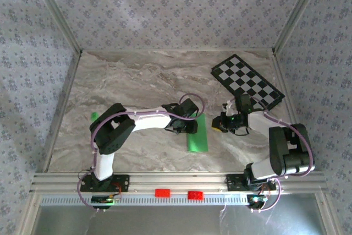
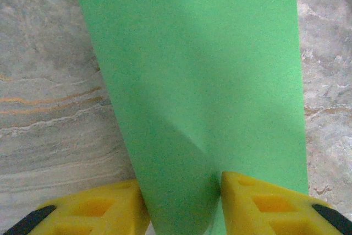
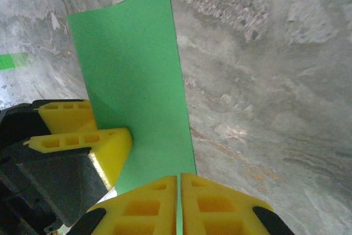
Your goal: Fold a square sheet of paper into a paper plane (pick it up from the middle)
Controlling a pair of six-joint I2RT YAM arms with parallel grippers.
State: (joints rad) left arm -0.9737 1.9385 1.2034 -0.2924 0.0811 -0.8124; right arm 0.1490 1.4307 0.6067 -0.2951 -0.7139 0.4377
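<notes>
Top view: the square sheet of paper (image 1: pixel 198 135), here a narrow doubled band of bright green, lies near the middle of the marble worktop (image 1: pixel 137 81), its long axis running near to far. The left hand (image 1: pixel 184 126) meets its left edge and the right hand (image 1: pixel 222 125) sits just beside its right edge, with the checkered board (image 1: pixel 248 82) well apart at the far right. Left wrist view: the sheet (image 2: pixel 203 70) rises in a soft bow between the yellow fingers (image 2: pixel 258 202) of the left hand (image 2: pixel 184 207). This hand stands about half open with both fingers touching the bowed paper, so you may read it as a light hold on the band. Right wrist view: the right hand (image 3: pixel 179 182) is closed, its fingers all but meeting, with a sliver of green in the slit. It neither pinches the sheet (image 3: pixel 137 70) nor rests on it. The left hand's fingers (image 3: pixel 104 149) touch the band's left edge. Handling: judge the paper very light, limp, easily creased or torn, and slippery on the polished stone. Take hold at the middle of an edge with a gentle pinch, and expect it to slide rather than lift if you push.
</notes>
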